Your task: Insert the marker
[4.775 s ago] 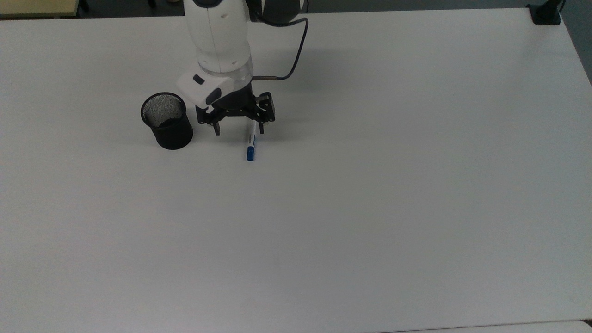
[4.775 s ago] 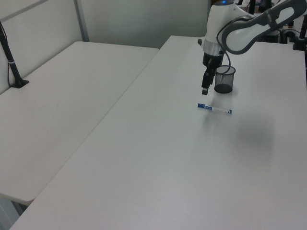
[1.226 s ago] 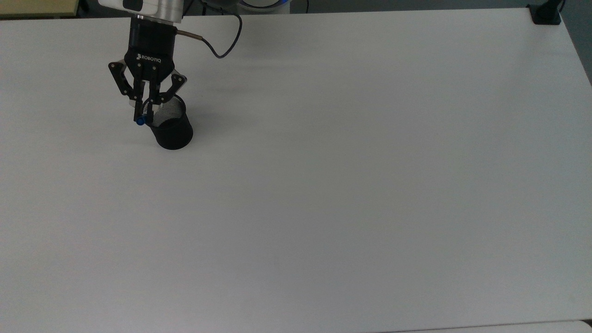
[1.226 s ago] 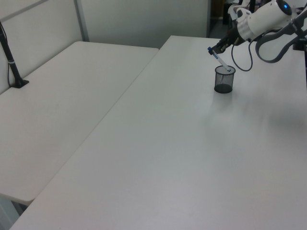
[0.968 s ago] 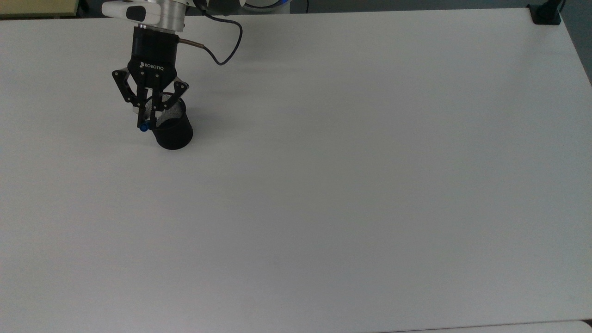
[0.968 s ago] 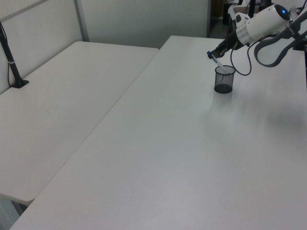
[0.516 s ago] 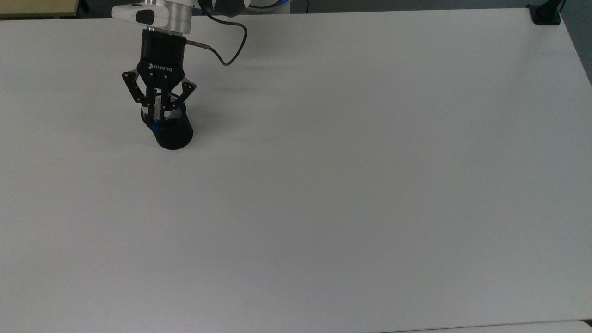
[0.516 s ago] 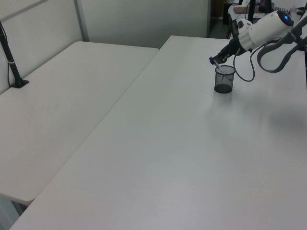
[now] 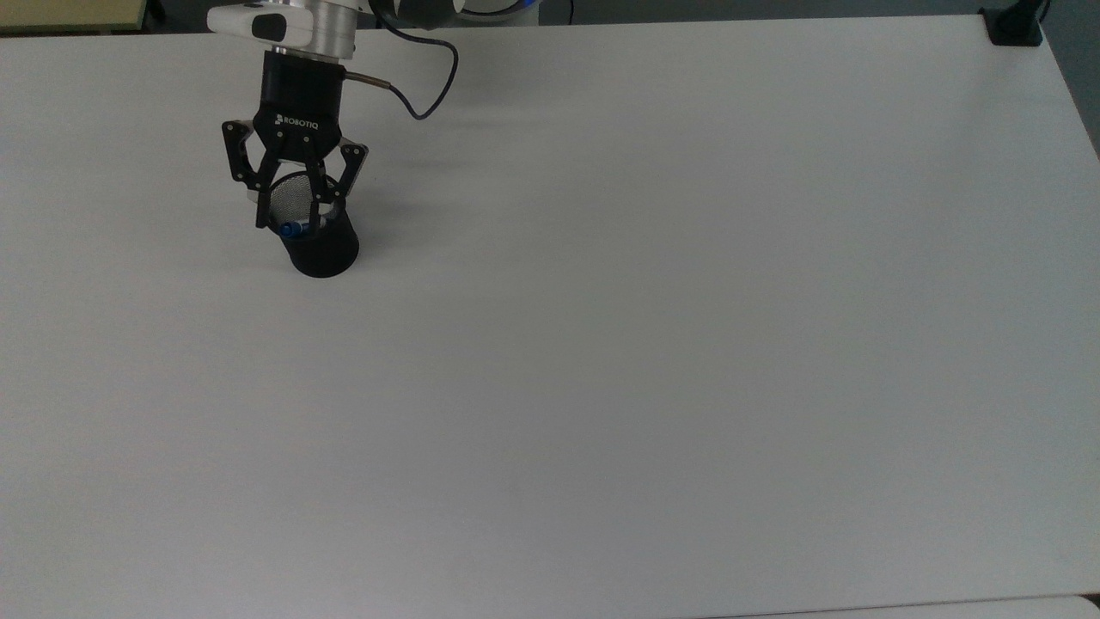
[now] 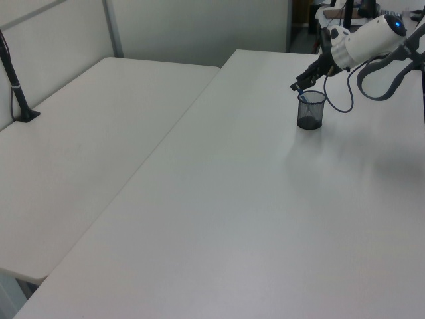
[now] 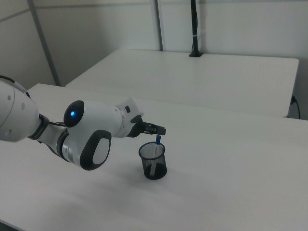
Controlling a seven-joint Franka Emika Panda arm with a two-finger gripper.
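In the top view we see the gripper (image 9: 290,222) spread open just above the black mesh cup (image 9: 318,242), holding nothing, with the marker (image 9: 293,229) between its fingers, blue end at the cup's near-left rim. The right view adds what that hides: the marker (image 11: 157,146) stands in the cup (image 11: 153,160), blue top poking above its rim, on the white table (image 9: 653,327).

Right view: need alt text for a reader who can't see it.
A marker stands in a black mesh cup on a white table, its blue end sticking up above the rim. The robot arm's open claw hovers just above it, reaching in from the right view's left. A second white table stands behind.
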